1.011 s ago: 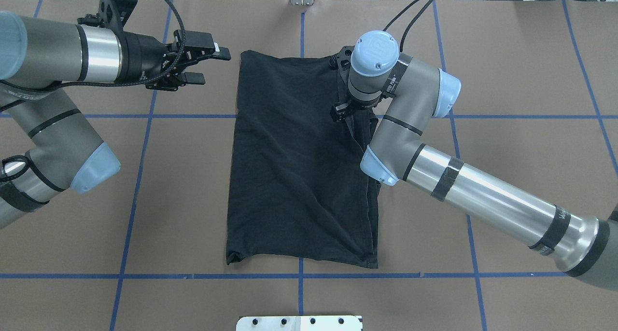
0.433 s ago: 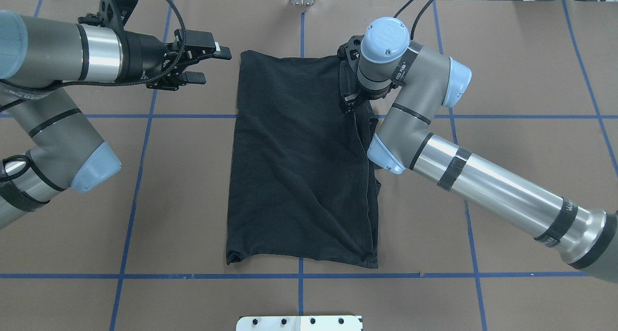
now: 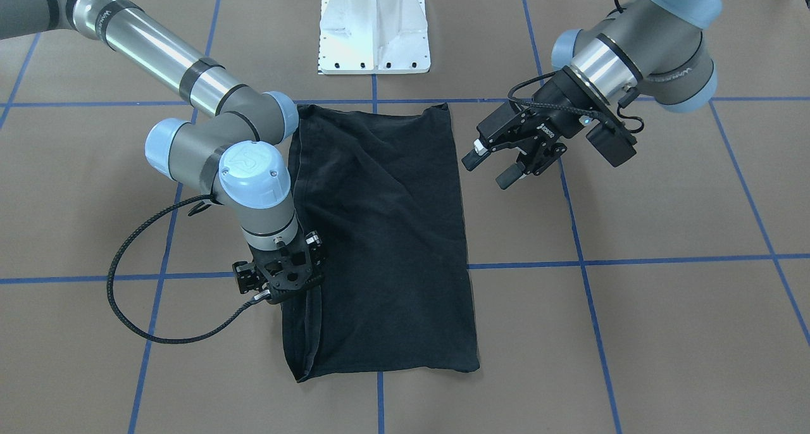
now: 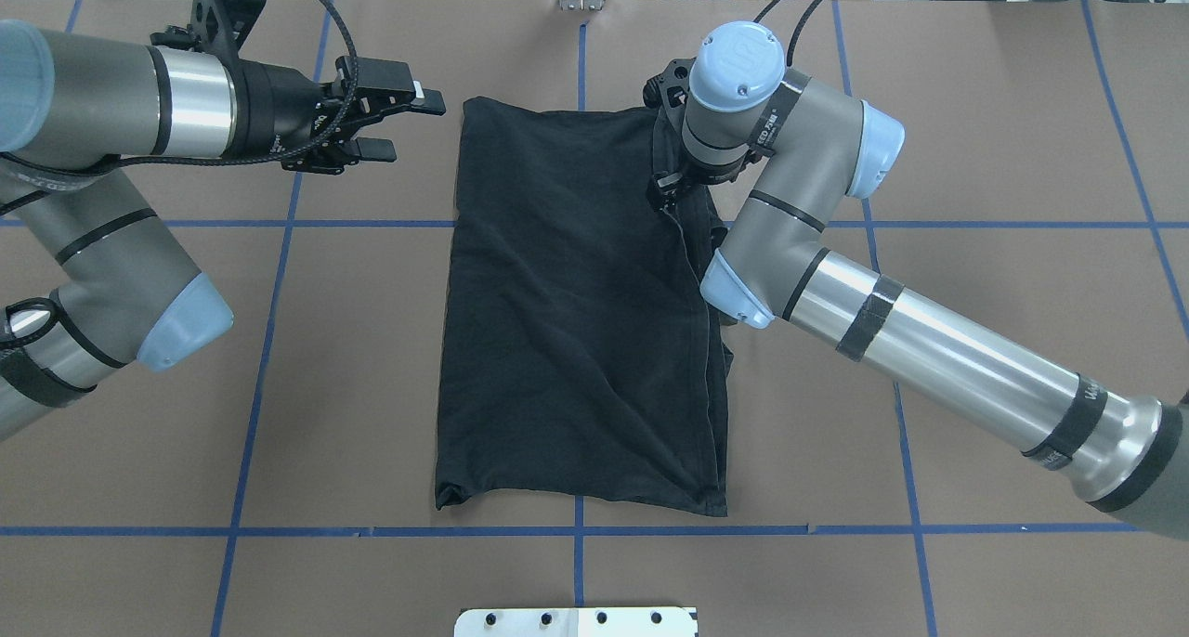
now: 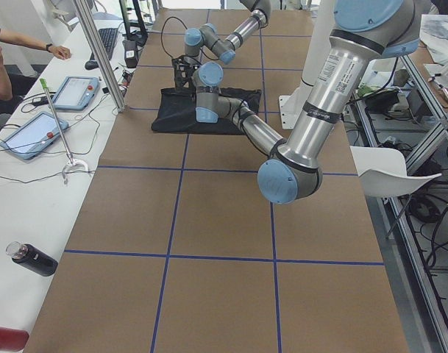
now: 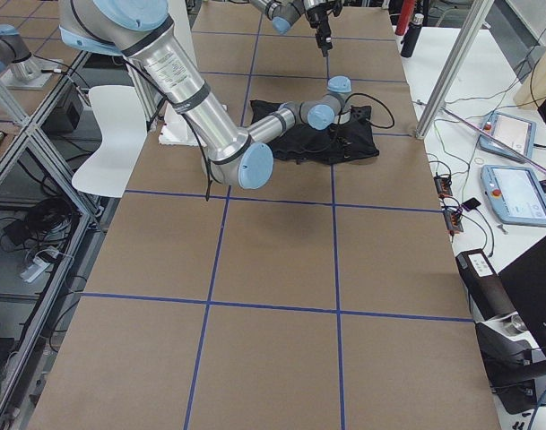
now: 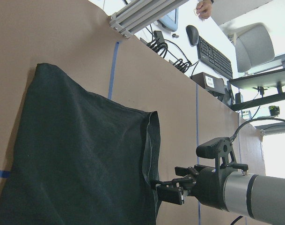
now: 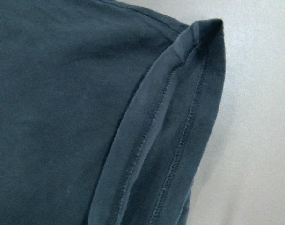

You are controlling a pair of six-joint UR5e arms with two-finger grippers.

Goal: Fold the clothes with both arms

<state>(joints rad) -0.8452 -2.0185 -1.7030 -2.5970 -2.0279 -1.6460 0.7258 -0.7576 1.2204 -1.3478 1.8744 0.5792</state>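
Observation:
The black T-shirt (image 4: 576, 321) lies flat on the brown table, folded into a long rectangle (image 3: 380, 231); no logo shows. My left gripper (image 4: 415, 128) hovers open and empty just left of the shirt's far left corner (image 3: 486, 172). My right gripper (image 4: 664, 187) points straight down over the shirt's right edge near the far end (image 3: 281, 291). Its fingertips are hidden against the dark cloth, but it is open and empty. The right wrist view is filled by the shirt's stitched hem (image 8: 179, 122) and bare table.
The white pedestal base (image 3: 373, 35) stands at the table's near middle edge. Blue tape lines (image 4: 269, 340) grid the brown surface. A side bench holds tablets (image 5: 76, 92) and a dark bottle (image 5: 32, 259); a person's hand (image 5: 58, 51) rests there.
The right wrist has shifted toward the table's far edge along the shirt's right side, and slightly right. The left arm and the shirt have stayed put.

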